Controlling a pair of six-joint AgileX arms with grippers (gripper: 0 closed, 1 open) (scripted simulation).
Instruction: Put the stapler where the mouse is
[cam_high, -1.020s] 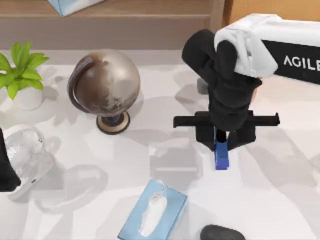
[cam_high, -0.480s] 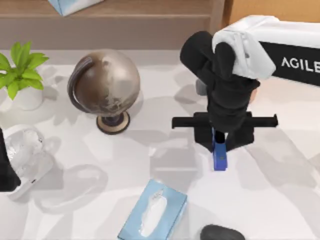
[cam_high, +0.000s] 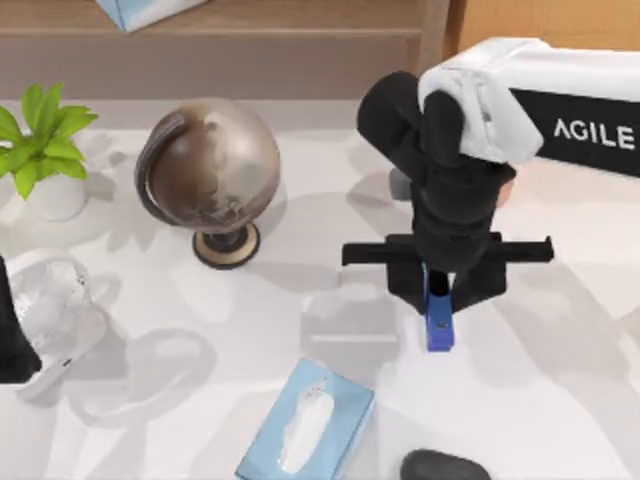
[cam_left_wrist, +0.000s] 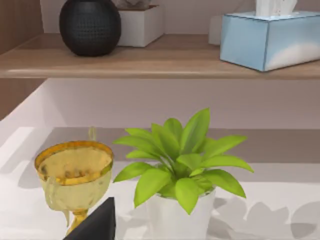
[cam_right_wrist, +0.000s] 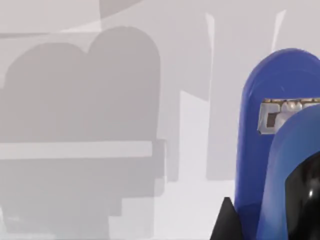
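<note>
Fingers (cam_high: 437, 300) of right arm grip stapler (cam_high: 437, 328) above white table (cam_high: 560, 400).

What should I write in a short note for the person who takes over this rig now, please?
Right gripper: shut on the stapler, held over the table's middle right.
Left arm: parked at the table's left edge.
Mouse: at the near edge, near the tissue box, apart from the stapler.
Done: stapler grasped.
Left: carry it to the mouse's spot and release it.
</note>
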